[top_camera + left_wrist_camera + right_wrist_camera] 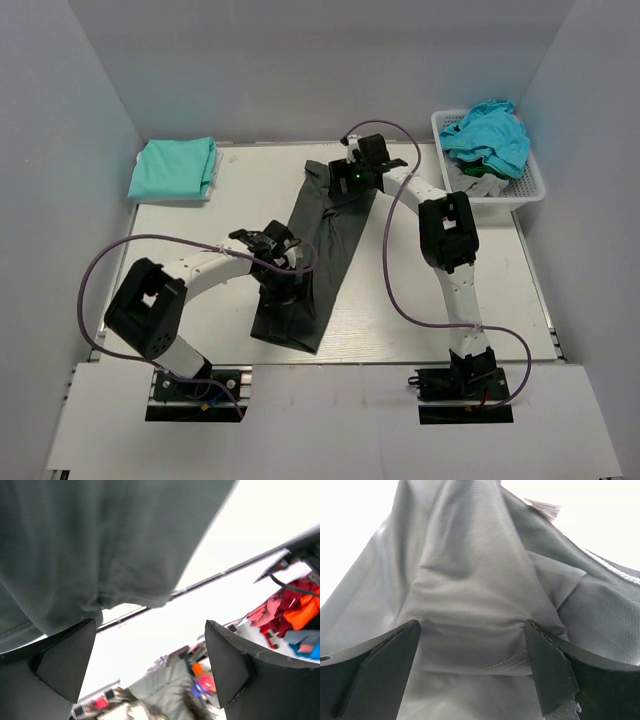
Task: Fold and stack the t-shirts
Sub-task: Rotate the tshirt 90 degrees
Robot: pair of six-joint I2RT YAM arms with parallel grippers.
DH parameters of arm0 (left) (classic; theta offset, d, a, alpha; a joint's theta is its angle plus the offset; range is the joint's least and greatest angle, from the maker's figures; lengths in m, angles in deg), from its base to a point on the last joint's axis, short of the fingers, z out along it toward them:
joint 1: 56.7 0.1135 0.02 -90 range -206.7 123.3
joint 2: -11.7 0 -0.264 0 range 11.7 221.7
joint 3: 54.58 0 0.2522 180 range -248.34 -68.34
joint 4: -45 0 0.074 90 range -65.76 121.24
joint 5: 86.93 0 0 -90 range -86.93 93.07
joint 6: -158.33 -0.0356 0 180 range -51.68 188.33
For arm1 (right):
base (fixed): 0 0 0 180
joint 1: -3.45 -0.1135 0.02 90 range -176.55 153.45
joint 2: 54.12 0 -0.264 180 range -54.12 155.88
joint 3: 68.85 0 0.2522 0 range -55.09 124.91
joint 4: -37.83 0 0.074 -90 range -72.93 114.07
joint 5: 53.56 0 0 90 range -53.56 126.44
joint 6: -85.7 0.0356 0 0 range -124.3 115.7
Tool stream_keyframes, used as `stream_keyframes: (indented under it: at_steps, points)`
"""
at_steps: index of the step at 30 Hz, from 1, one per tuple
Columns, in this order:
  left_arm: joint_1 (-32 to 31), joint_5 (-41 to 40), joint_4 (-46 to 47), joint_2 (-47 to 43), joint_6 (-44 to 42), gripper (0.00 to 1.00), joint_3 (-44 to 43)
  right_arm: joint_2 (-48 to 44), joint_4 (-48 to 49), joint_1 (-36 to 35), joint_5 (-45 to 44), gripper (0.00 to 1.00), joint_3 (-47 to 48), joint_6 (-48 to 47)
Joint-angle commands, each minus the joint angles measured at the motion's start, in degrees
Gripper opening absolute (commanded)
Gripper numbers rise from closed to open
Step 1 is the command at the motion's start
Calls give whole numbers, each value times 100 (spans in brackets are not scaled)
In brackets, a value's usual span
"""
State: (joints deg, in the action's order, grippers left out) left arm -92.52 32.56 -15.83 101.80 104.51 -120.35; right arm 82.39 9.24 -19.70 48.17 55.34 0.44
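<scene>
A dark charcoal t-shirt point(318, 255) lies as a long narrow strip running from the far middle of the table toward the near edge. My left gripper point(283, 262) is open at the strip's near end; in the left wrist view point(150, 625) nothing lies between the fingers, and the cloth point(90, 545) sits above the left finger. My right gripper point(352, 180) is open over the strip's far end, its fingers straddling a raised fold of cloth point(470, 630). A small white neck label point(543, 507) shows beyond it. A folded mint-green t-shirt point(175, 168) lies at the back left.
A white lattice basket point(522, 190) at the back right holds a turquoise tee point(490, 135) and a grey one point(475, 180). White walls close in the table on three sides. Purple cables loop off both arms.
</scene>
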Motion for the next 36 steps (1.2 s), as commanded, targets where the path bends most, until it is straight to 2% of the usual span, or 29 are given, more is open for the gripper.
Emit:
stream_keyframes:
  at_steps: [1,3,6,7,9,10,12,15,18,19,22,27,36]
  points:
    - [-22,67,-249,-520,-523,100,-432,-123,-2,-39,656,90,460,-693]
    - [-75,-154,-320,-677,-612,100,-739,-369,24,-66,420,90,453,-562]
    - [-75,-943,-443,-1028,-665,100,-1083,-685,-28,-154,122,90,488,-274]
    - [-14,-1650,-522,-1100,-552,100,-1153,-739,-90,-189,-107,90,488,-132]
    - [74,-2340,-637,-1232,-122,100,-1276,-993,-404,-311,-511,90,549,184]
    - [74,-3039,-750,-1232,54,100,-1329,-1064,-563,-356,-653,90,593,316]
    - [74,-3685,-1075,-1303,598,100,-1513,-1265,-932,-600,-1031,90,506,546]
    - [127,-4966,-1401,-1504,1355,100,-1567,-1574,-1364,-1014,-1822,90,-56,1046]
    - [127,-5488,-1402,-1767,1663,100,-1514,-1540,-2014,-1365,-2279,90,-189,1618]
    - [127,-5551,-1402,-1838,1733,100,-1462,-1487,-2424,-1419,-2402,90,-154,1810]
    - [127,-5604,-1095,-2101,1734,100,-1181,-1276,-2839,-1744,-2553,90,-92,2294]
    - [127,-5736,-1146,-2102,1787,100,-1066,-916,-3131,-2105,-2623,90,-48,2944]
    - [127,-5464,-1147,-1988,1840,100,-943,-371,-3395,-1948,-2869,90,-205,3218]
